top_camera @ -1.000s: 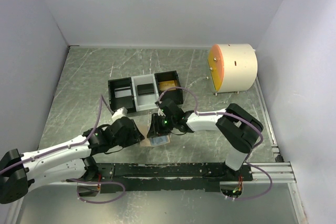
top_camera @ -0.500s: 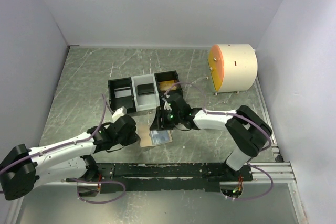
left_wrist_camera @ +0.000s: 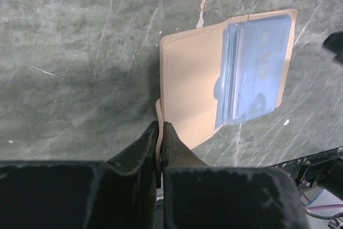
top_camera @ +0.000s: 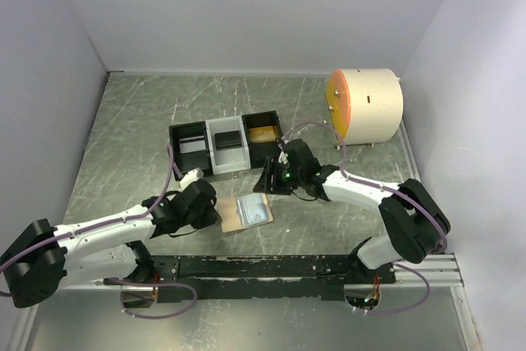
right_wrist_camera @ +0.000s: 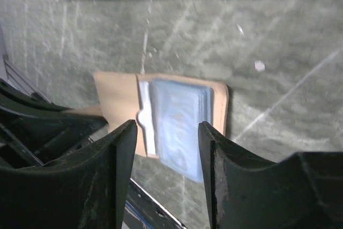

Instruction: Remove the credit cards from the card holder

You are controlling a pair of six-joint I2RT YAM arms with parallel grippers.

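No text, label, brand or number can be read in any view. Faint pale marks show through the blue pocket of the card holder (left_wrist_camera: 193, 89) (too blurred to make out).

Grey marbled desk (top_camera: 131, 137), black-and-white three-compartment tray (top_camera: 226, 124) near its middle, cream drum (top_camera: 374, 108) with orange face at far right, black rail (top_camera: 271, 267) along near edge
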